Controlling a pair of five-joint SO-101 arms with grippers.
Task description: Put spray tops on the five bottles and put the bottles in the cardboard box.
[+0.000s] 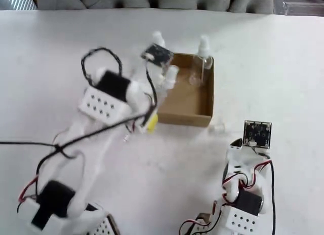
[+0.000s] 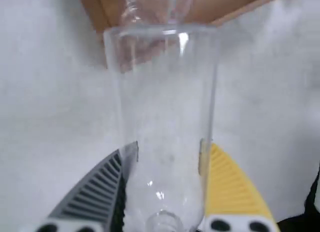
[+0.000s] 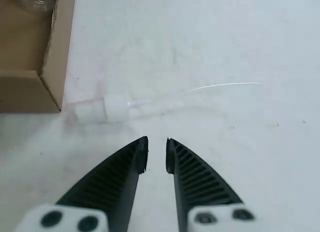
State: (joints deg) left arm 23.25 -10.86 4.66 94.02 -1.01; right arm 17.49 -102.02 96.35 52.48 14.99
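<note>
Two capped bottles stand inside the cardboard box [image 1: 185, 117]; a third bottle [image 1: 158, 41], white-topped, shows at the box's far corner (inside or just behind, I cannot tell). The left gripper [image 2: 167, 152] is clamped on a clear bottle [image 2: 165, 92] at the box's edge, likely next to go in. A loose spray top [image 3: 105, 111] lies on the table [image 3: 240, 42] just beside the box corner, ahead of the right gripper [image 3: 156, 154], whose jaws stand slightly apart and empty; more capping seems left.
</note>
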